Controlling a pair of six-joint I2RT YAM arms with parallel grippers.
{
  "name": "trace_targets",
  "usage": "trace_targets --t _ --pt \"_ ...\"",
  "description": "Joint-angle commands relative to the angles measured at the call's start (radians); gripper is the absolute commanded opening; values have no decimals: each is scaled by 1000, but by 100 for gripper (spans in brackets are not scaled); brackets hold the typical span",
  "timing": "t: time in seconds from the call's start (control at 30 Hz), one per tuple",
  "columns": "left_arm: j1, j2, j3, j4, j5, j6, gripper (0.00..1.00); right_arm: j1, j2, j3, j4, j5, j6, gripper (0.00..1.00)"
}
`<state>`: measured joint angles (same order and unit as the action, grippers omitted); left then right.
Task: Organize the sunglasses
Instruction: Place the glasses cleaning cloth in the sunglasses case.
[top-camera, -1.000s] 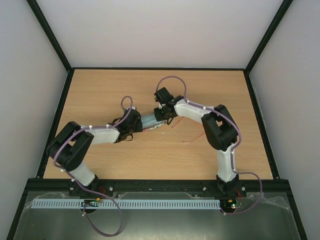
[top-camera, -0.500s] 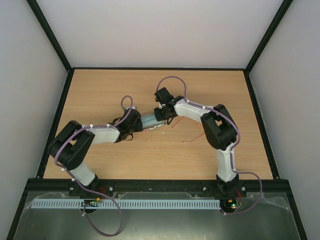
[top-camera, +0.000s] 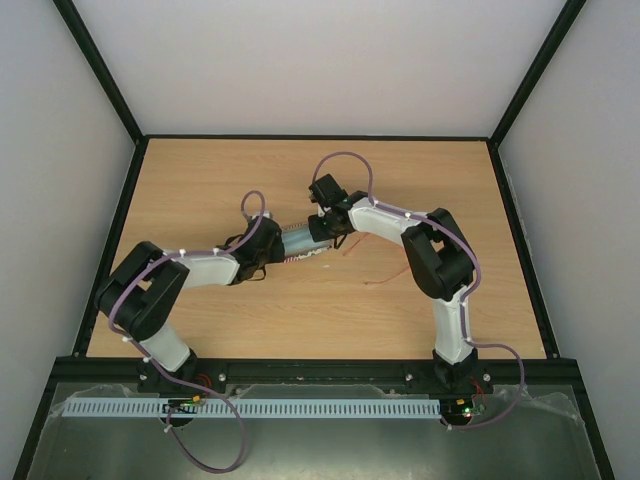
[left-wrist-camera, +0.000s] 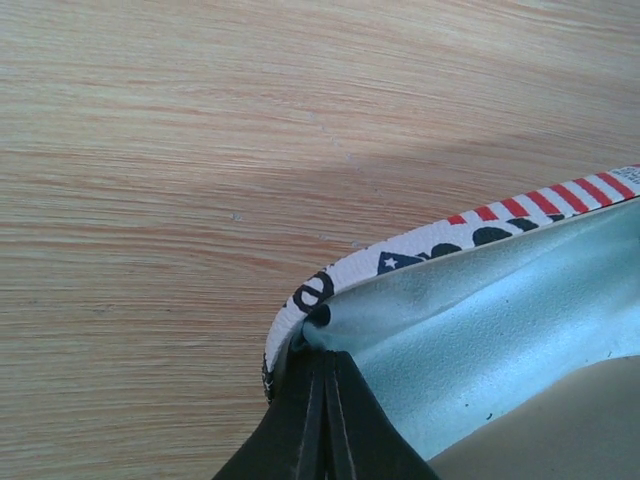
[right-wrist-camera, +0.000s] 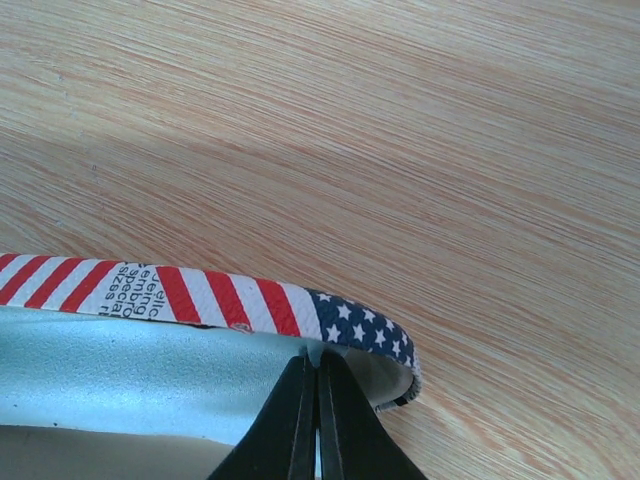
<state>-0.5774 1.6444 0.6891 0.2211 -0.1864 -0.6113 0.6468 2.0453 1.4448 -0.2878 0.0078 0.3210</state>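
Case (right-wrist-camera: 200, 295): stars-and-stripes print, pale blue lining. The small black print on a white stripe is too fine to read, and the larger black letters at the other end are cut off.

Sunglasses (top-camera: 385, 279): lying on the bench (top-camera: 220, 180) just right of the case, in the open inside the right arm's bend. Only thin red-orange strands show, running from the case toward the near right. Facing can't be told.

Left hand (left-wrist-camera: 325, 400) and right hand (right-wrist-camera: 318, 400): each has its fingers pressed together, tips at opposite inner ends of the case.

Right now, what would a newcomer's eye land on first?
The flag-print case mid-table, open with pale blue lining showing, pinched at its ends by the left fingers and right fingers. The thin red sunglasses lie on the table just right of it, untouched.
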Motion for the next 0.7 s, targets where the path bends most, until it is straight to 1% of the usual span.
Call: trace_targets --t 0.0,0.23,0.67 --pt "10 -36 2 17 -34 -4 2 -9 -24 8 -15 8 -4 1" --pt "13 -69 -17 28 -36 -6 2 -9 -44 -1 -12 10 -2 1" --pt "16 -20 -8 41 -18 -10 2 -10 -22 35 -29 19 -12 1"
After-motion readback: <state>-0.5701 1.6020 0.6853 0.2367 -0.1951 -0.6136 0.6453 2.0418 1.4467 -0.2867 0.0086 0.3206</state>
